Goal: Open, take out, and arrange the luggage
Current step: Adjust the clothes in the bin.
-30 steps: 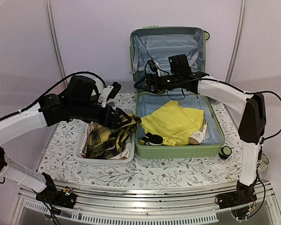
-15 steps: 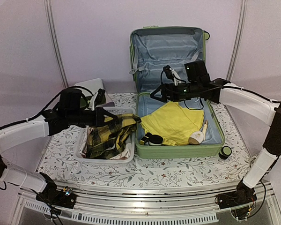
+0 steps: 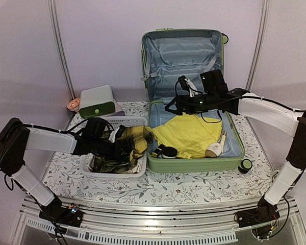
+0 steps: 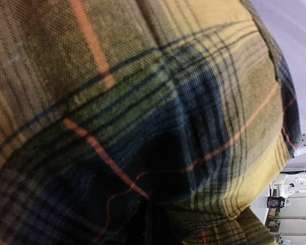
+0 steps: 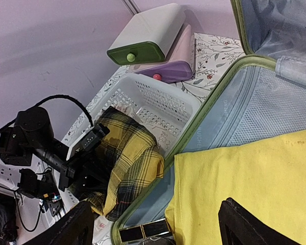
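The luggage (image 3: 194,164) lies open on the table, its lid (image 3: 183,51) upright against the back wall. A yellow garment (image 3: 191,132) (image 5: 255,178) lies in its lower half. My left gripper (image 3: 123,146) is low in the white basket (image 3: 112,174), buried in a yellow-and-black plaid shirt (image 3: 136,137) (image 5: 130,163). That shirt (image 4: 143,102) fills the left wrist view and hides the fingers; its folds gather at the bottom centre. My right gripper (image 3: 173,106) (image 5: 158,227) hangs open above the yellow garment's left edge, holding nothing.
A white-and-green drawer box (image 3: 97,102) (image 5: 148,35) rests on a purple box (image 5: 168,69) behind the basket. Inside the luggage lie black cosmetic cases (image 3: 166,151) (image 5: 143,230) and a white-handled brush (image 3: 215,147). A small black jar stands on the table by its front right corner.
My left gripper shut and the arm dropped low into the basket, pressing the plaid shirt down. My right arm swung right from the hinge and now holds still over the yellow garment.
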`<state>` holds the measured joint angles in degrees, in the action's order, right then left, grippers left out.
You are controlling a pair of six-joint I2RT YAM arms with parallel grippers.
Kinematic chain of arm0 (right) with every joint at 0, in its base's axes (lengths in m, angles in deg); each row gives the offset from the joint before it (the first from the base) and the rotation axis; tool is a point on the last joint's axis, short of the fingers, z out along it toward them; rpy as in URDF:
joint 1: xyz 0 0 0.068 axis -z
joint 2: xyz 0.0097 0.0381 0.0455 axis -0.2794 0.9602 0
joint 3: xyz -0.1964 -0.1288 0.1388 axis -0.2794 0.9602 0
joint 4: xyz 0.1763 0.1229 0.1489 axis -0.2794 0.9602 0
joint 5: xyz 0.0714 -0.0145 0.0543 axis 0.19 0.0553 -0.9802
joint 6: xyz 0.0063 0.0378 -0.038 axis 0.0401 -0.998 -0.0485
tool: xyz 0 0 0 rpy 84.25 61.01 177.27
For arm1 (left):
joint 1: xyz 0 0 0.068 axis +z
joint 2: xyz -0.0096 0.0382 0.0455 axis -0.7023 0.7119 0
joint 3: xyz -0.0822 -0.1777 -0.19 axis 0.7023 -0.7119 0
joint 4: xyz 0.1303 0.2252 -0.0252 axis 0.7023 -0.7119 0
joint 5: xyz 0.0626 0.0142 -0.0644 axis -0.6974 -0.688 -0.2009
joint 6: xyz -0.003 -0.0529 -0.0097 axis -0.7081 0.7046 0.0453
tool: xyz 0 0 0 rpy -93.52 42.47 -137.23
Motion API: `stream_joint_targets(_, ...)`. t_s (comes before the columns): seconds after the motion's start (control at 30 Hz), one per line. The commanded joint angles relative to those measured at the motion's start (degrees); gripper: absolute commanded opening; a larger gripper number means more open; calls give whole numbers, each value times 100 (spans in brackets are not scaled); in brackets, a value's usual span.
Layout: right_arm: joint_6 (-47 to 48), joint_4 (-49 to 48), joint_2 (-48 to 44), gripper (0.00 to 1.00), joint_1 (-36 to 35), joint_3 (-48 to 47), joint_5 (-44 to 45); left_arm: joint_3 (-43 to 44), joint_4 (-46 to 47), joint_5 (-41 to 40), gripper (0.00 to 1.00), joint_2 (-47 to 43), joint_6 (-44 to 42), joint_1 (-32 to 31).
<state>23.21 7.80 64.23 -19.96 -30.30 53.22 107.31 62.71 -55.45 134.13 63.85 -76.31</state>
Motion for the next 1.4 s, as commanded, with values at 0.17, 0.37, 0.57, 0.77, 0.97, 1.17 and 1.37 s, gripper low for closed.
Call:
stream_joint_targets(0.17,111,188,-122,84,29,159,-141,104,-449,-259,0,-445,-402,77)
stream_joint_targets(0.37,150,170,-302,83,-128,341,-56,564,-1405,-342,7,-1381,-526,69)
stream_joint_targets(0.57,92,27,-293,83,-219,385,-183,467,-1657,443,10,-1815,-309,46)
stream_joint_targets(0.77,231,-13,-190,81,-570,295,-46,239,-1878,485,7,-2210,-203,42)
stream_joint_targets(0.97,136,-172,-224,80,-575,367,-26,73,-1169,947,0,-2034,109,-294)
stream_joint_targets(1.17,96,-200,-251,79,-574,451,-8,6,-581,901,0,-1638,256,-363)
stream_joint_targets(1.37,82,-188,-278,79,-581,489,13,-46,-437,1338,0,-783,98,-410)
